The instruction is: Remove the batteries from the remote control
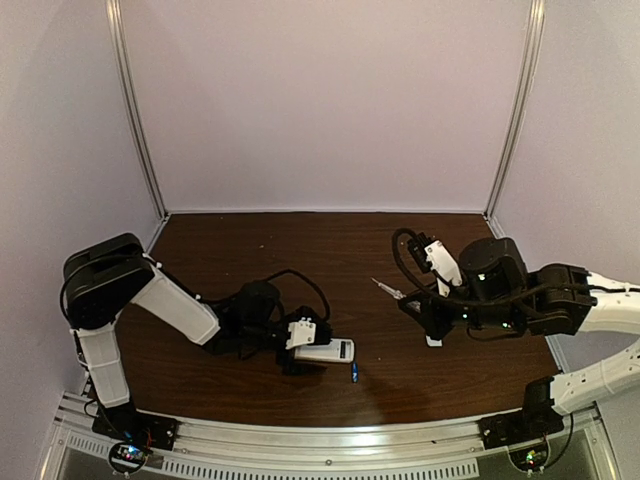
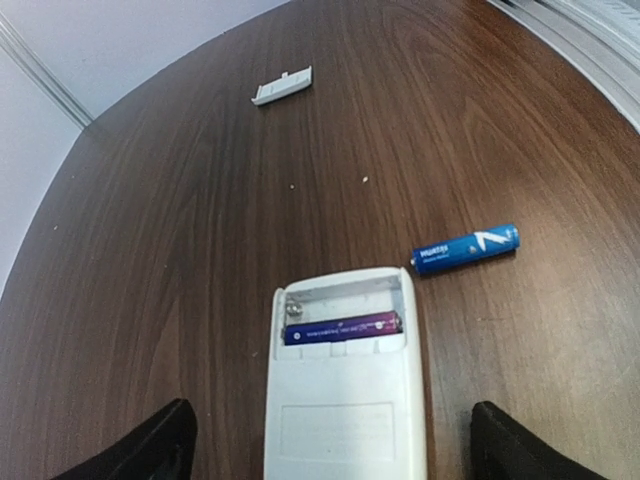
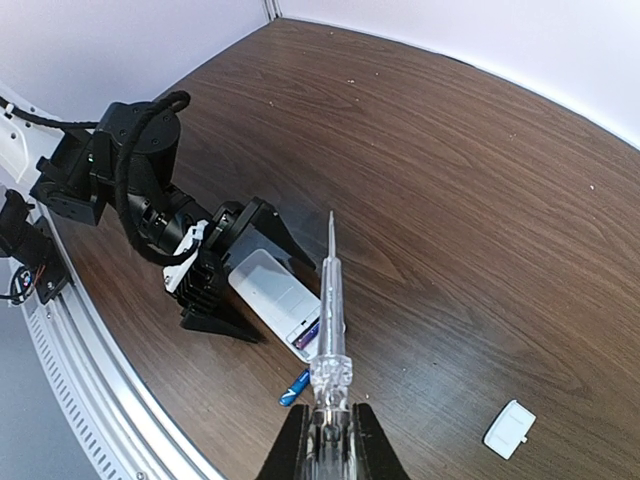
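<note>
- Remote (image 2: 345,420): lies flat, back up, on the table (image 2: 180,250) between the left arm's fingers. Its bay (image 2: 345,297) is uncovered at the far end.
- Seated battery (image 2: 342,327): dark blue-violet, lying crosswise in the nearer slot of the bay. The farther slot is empty, with a spring contact showing at its left end.
- Loose battery (image 2: 466,249): blue, on the table just beside the remote's far right corner, not touching it.
- Left gripper (image 2: 330,410): jaws spread wide, one finger on either side of the remote, holding nothing.
- Right gripper (image 3: 328,440): jaws closed on the clear handle of a screwdriver (image 3: 329,300), held clear of the remote.
- Cover (image 2: 282,86): small white piece, well apart from the remote.
- Handling (judgement): the batteries are light, rigid, smooth and round, so apt to roll or slip. The seated one is probably sprung in place. It is best levered up at one end, then pinched across its middle. The remote is light, stiff plastic that may slide, so steady it by its long edges.
- Writing: there is white print and a slash mark on the loose battery and a fine line of print on the seated one. Neither is legible.
</note>
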`<move>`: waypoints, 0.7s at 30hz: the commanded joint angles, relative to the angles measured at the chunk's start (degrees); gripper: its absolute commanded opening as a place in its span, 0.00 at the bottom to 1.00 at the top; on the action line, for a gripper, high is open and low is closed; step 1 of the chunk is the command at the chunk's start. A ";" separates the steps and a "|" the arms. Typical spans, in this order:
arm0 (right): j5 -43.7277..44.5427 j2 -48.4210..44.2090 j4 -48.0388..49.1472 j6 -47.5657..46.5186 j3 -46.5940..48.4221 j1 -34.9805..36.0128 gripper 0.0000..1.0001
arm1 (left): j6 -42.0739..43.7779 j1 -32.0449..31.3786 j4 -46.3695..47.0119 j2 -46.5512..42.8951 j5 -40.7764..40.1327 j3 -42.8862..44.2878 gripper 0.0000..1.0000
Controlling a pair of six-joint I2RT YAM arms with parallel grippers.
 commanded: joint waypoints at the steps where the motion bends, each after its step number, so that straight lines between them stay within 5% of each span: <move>1: 0.38 -0.59 1.85 0.73 -1.68 -0.15 0.00 | -0.50 0.39 4.09 -3.36 0.14 -3.19 0.97; 21: -14.77 4.45 26.47 6.96 -14.06 0.05 0.00 | -8.02 -0.14 29.19 -17.39 10.97 -19.86 0.89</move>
